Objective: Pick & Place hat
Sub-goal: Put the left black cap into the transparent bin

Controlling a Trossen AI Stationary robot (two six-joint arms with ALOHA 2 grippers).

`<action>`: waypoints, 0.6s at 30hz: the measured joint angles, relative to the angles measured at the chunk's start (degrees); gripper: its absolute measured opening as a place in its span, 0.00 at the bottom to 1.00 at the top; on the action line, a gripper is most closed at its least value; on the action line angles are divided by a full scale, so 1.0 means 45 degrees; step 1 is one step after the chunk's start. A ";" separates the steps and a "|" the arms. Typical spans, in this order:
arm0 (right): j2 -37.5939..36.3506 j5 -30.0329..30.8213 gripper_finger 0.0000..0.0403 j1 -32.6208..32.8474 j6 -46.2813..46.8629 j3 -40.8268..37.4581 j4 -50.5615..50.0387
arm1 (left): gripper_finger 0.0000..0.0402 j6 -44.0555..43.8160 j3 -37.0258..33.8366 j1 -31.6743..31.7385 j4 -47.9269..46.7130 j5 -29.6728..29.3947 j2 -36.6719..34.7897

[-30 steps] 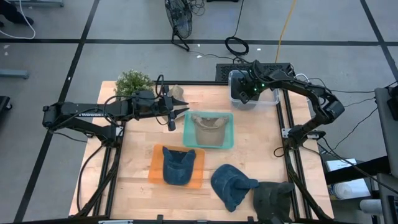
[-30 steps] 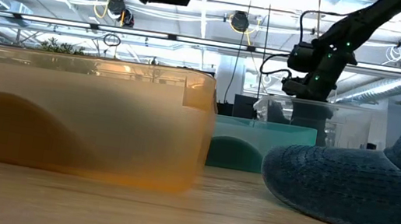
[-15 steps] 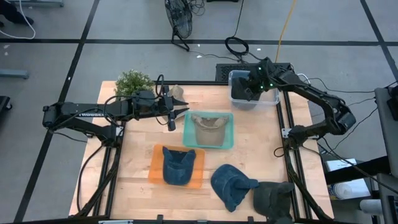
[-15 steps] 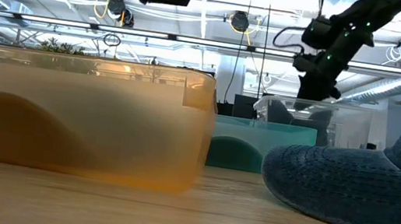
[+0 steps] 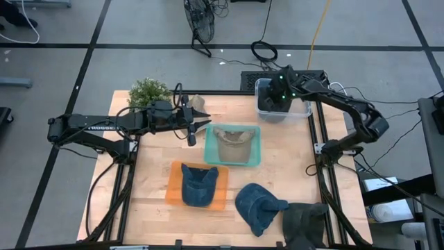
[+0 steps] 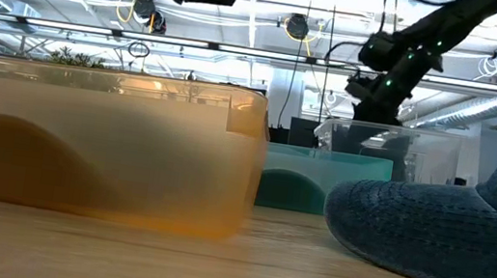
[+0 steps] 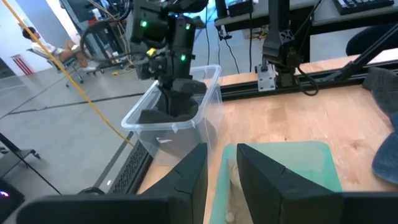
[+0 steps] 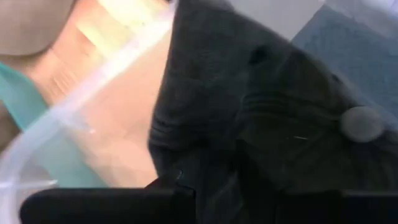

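- Right gripper (image 5: pixel 279 94) is down in the clear bin (image 5: pixel 303 111) at the table's 1 o'clock corner, jaws pinching the dark hat (image 7: pixel 180 106) — bin walls close around.
- Left gripper (image 5: pixel 200 125) hovers at the teal tray's (image 5: pixel 255 157) 9 o'clock edge, jaws narrow, empty.
- Orange tray (image 5: pixel 175 191) and loose blue hat (image 5: pixel 258 207) lie toward 6 o'clock.

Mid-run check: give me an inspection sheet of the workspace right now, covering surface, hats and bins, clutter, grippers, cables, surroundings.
Surface: wooden table, bare between bins.
Job's things: dark hat in clear bin; tan hat in teal bin; blue hat in orange bin; loose blue hat and dark green hat at the near edge.
Clutter: potted plant.
Grippers: right gripper over the clear bin, on the dark hat; left gripper beside the teal bin, empty.
Cables: yellow cable on floor.
Surroundings: floor fan.
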 joint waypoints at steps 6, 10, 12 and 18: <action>0.0868 0.0017 0.18 0.0041 -0.0054 0.0024 0.0296 | 0.24 -0.0001 0.0000 0.0000 -0.0124 0.0000 0.0001; 0.0931 0.0044 0.18 0.0038 -0.0324 0.0024 0.0395 | 0.24 0.0015 0.0000 0.0000 -0.0129 0.0000 0.0001; 0.0825 0.0048 0.18 0.0033 -0.0351 0.0024 0.0418 | 0.24 0.0020 0.0000 0.0000 -0.0129 0.0000 0.0001; -0.0079 0.0076 0.18 0.0024 -0.0369 0.0021 0.0559 | 0.24 0.0015 0.0000 0.0000 -0.0124 0.0000 -0.0004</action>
